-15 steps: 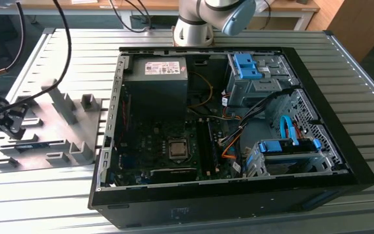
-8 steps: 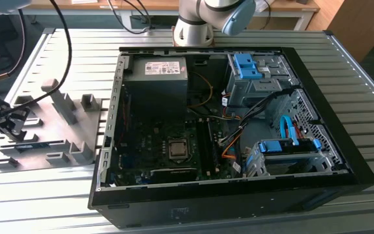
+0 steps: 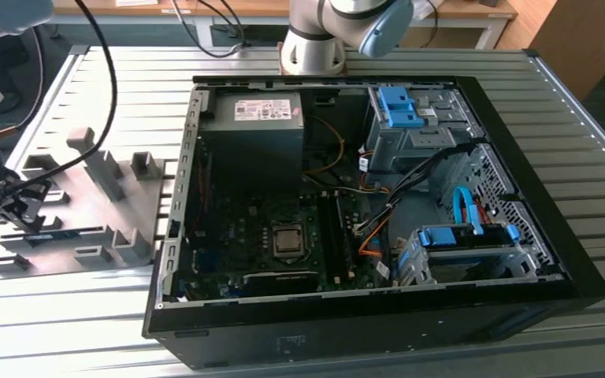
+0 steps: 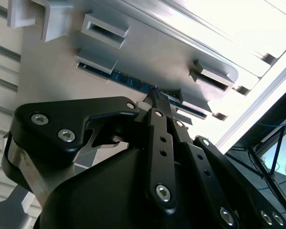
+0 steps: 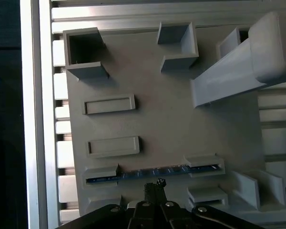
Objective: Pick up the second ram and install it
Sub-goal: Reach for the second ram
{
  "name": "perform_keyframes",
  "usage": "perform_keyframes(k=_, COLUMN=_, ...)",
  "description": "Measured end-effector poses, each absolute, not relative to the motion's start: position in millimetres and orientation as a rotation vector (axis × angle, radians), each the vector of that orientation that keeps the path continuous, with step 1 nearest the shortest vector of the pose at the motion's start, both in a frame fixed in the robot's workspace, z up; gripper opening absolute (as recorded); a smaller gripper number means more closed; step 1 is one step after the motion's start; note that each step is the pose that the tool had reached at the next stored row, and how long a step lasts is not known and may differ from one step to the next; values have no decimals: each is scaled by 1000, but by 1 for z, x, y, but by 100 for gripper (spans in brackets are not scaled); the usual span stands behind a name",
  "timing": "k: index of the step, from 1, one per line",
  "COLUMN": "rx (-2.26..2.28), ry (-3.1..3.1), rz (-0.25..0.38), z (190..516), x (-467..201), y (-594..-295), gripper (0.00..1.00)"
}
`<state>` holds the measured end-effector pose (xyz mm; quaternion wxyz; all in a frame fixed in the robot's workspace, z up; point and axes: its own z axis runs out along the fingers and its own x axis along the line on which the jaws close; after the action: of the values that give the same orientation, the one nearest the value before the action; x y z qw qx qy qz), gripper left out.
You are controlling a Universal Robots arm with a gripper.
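Note:
The second ram (image 5: 133,174) is a thin dark board with a bluish edge. It stands on edge in a slot of the grey holder tray (image 5: 157,129), and it also shows in the second wrist view (image 4: 126,80). My gripper (image 5: 155,183) is right beside the middle of the stick, with its black fingers drawn together to a narrow tip. In the second wrist view the gripper (image 4: 156,91) has that tip at the ram's upper edge; I cannot tell if it touches. In the exterior view the gripper (image 3: 24,220) hangs low over the tray, at the view's far left, beside the ram (image 3: 63,234).
Grey holder blocks (image 3: 103,169) rise from the tray around the gripper. The open computer case (image 3: 365,197) lies to the exterior view's right, with its mainboard (image 3: 281,236), drive cages and cables exposed. The arm's base (image 3: 313,47) stands behind the case on the slatted metal table (image 3: 61,315).

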<state>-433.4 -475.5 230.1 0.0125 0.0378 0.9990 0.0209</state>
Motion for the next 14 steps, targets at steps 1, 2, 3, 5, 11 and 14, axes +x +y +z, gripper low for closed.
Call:
perform_keyframes(k=1, rx=118, ry=3114, rz=65, z=228, x=-434, y=-475, gripper=10)
perform_keyframes(k=2, rx=118, ry=3114, rz=65, z=227, x=-434, y=-475, gripper=10)
perform_keyframes(k=3, rx=118, ry=3114, rz=65, z=225, x=-434, y=-475, gripper=10)
perform_keyframes(k=5, rx=118, ry=3114, rz=64, z=222, x=-434, y=-475, gripper=10)
perform_keyframes(k=11, rx=118, ry=3114, rz=64, z=212, x=-435, y=-476, gripper=10)
perform_keyframes(k=14, rx=118, ry=3114, rz=58, z=208, x=-435, y=-475, gripper=10)
